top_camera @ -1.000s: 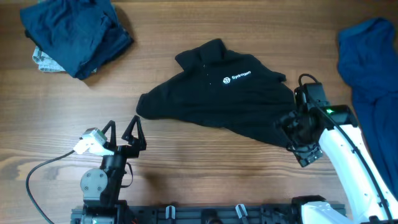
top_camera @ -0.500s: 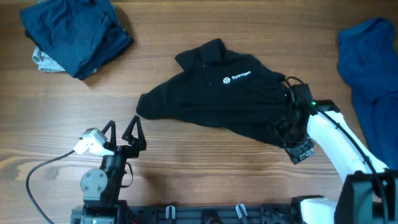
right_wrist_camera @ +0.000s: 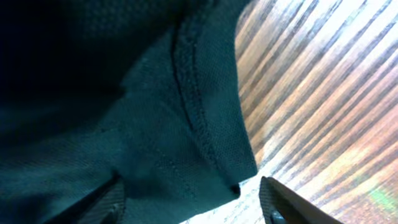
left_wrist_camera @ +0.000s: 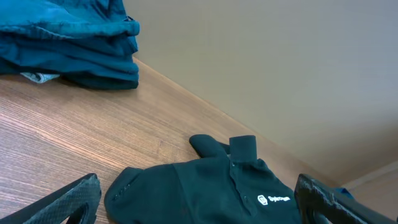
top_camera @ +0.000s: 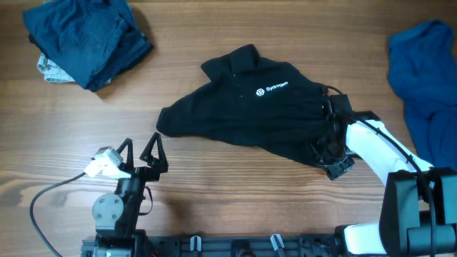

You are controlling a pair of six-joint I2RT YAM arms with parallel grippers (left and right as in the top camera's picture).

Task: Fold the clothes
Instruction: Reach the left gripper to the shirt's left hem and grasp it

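Two grippers checked. Left gripper (top_camera: 141, 143) at seven o'clock: jaws wide, empty. Right gripper (top_camera: 328, 146) at four o'clock: jaws apart astride the hem of the black shirt (top_camera: 250, 107), lying at centre.

My left gripper (top_camera: 141, 142) rests lower left, jaws wide; my right gripper (top_camera: 328, 148), lower right, jaws apart.

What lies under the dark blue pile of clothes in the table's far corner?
A pale cloth peeks out from under the pile at its edge. How far it reaches beneath is hidden.
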